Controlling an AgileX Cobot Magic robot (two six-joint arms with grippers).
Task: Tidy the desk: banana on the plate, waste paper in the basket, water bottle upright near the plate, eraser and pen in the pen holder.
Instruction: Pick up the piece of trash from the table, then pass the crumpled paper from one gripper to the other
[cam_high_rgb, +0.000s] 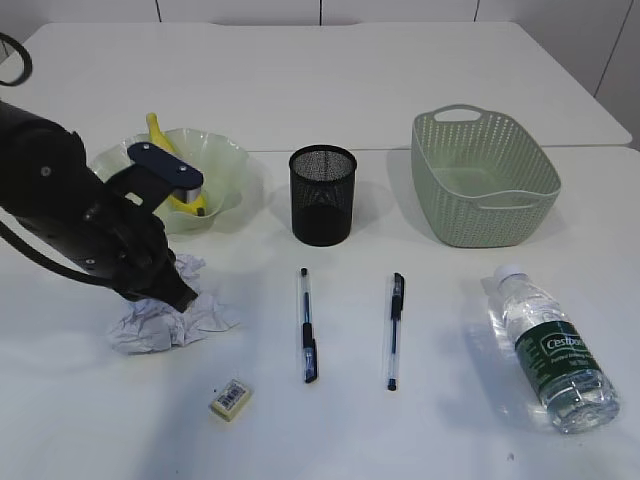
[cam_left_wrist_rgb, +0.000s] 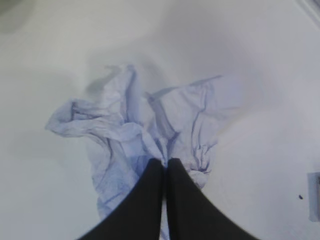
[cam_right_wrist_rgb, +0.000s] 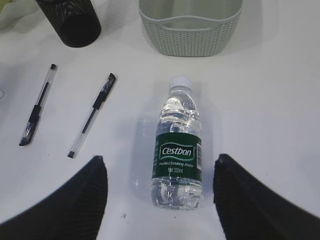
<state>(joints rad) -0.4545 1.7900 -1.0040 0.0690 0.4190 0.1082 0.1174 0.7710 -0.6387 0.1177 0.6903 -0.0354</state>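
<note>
The crumpled waste paper (cam_high_rgb: 150, 328) (cam_left_wrist_rgb: 125, 130) lies on the white desk at the left. My left gripper (cam_high_rgb: 185, 295) (cam_left_wrist_rgb: 165, 162) is down on it, jaws shut with a fold of paper pinched between the tips. A banana (cam_high_rgb: 157, 130) rests in the green plate (cam_high_rgb: 228, 160). The water bottle (cam_high_rgb: 552, 350) (cam_right_wrist_rgb: 177, 150) lies on its side at the right. My right gripper (cam_right_wrist_rgb: 160, 161) hovers over it, open, fingers either side and apart from it. Two pens (cam_high_rgb: 307, 325) (cam_high_rgb: 395, 330) and the eraser (cam_high_rgb: 231, 398) lie in front of the black mesh pen holder (cam_high_rgb: 322, 195).
The green basket (cam_high_rgb: 485, 180) (cam_right_wrist_rgb: 190, 30) stands behind the bottle at the right. The left arm's dark body covers part of the plate's left rim. A second white table adjoins at the back.
</note>
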